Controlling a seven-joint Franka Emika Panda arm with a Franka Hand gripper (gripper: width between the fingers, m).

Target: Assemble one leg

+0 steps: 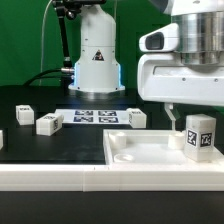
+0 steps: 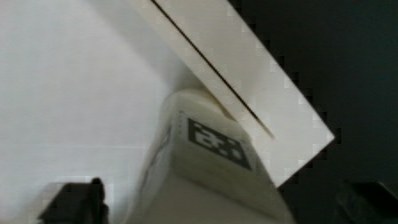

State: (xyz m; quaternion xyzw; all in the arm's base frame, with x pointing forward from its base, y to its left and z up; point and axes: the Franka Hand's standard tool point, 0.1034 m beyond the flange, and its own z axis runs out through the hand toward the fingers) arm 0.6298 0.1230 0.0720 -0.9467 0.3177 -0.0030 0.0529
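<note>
My claw (image 2: 217, 203), open around a leg (image 1: 199, 133)
My fingers (image 2: 75, 200) are spread wide, one on each side of the leg and clear of it; the leg stands upright on the white panel (image 1: 140, 150), toward the exterior view's right.

Exterior view: the arm's white wrist housing (image 1: 185, 55) is cut off by the top edge and by the exterior view's right edge. Only one of the fingers (image 1: 170, 116) shows beneath it; the other is out of sight. The white panel (image 1: 150, 150) runs out of frame on the exterior view's right. The tag marks on the upright leg (image 1: 200, 133) and on the marker board (image 1: 97, 117) are too small to read.

Wrist view: the whole picture is blurred. The leg is cropped by the picture's edge and its tag is smeared. The fingers appear only as dark stubs at the edge. One of them merges with the dark background, so its outline cannot be traced.
</note>
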